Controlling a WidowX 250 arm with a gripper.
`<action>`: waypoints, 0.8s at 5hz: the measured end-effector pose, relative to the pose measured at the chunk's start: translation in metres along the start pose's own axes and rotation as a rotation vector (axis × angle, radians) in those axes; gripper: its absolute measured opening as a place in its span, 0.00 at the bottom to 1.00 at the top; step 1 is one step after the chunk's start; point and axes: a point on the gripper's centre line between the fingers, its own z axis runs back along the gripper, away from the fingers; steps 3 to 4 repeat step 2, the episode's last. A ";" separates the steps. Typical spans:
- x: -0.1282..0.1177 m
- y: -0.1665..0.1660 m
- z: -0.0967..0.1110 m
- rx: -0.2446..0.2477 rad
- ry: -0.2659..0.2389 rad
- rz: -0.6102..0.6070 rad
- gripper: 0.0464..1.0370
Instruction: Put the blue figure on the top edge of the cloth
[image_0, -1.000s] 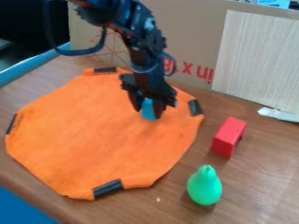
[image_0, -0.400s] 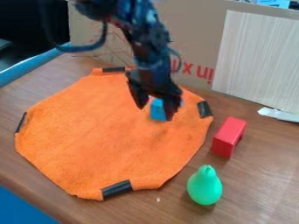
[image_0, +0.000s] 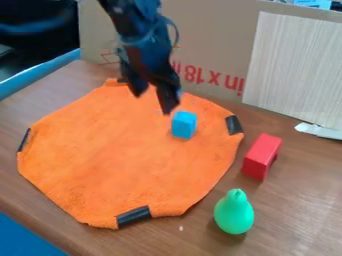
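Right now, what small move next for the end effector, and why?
Probably lift the end effector slightly, away from the orange cloth: its fingers are apart, and the blue block sits free of them on the cloth, toward its upper right in the view.

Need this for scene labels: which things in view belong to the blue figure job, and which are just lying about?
In the job:
- blue block, on the cloth
- orange cloth
- end effector, open above the cloth

Lying about:
- red block, right of the cloth
- green pear-shaped thing
- white scrap by the pale panel
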 end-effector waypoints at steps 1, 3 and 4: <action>-0.030 0.028 0.032 0.016 0.023 -0.035 0.96; -0.077 0.068 0.046 -0.086 0.081 0.004 0.96; -0.077 0.068 0.046 -0.086 0.081 0.004 0.96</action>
